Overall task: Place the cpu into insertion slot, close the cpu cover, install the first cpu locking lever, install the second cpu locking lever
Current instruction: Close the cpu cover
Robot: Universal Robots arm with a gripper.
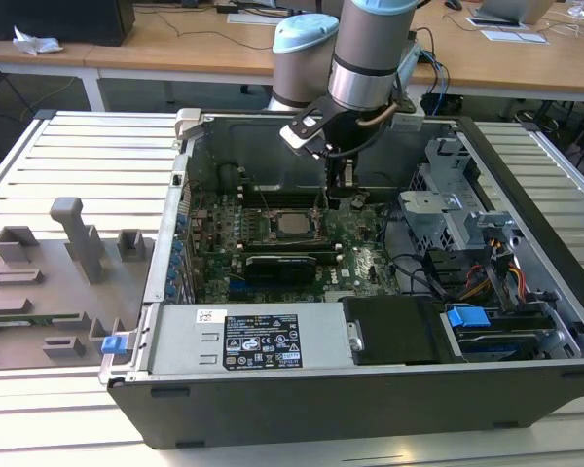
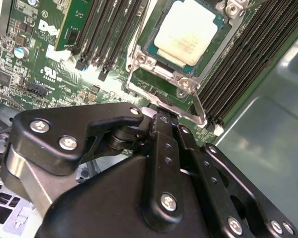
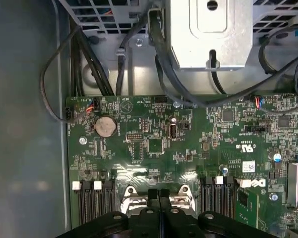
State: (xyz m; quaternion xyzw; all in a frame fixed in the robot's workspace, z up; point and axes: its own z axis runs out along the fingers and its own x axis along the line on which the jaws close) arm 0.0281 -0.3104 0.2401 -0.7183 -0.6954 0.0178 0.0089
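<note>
One cpu [image 2: 186, 32] sits in the insertion slot [image 1: 273, 227], and the cpu cover [image 2: 139, 61] lies flat around it. In the exterior view you see the gripper [image 1: 343, 190] at the slot's two o'clock. Its fingers are pressed together, tips just beside a wire locking lever [image 2: 199, 106].

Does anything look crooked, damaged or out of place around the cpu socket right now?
Nothing clearly stands out. The cpu sits flat and square inside the closed cpu cover, with no corner riding up. The shut tool is at the cover's edge beside a thin wire lever; whether that lever is latched is hidden.
</note>
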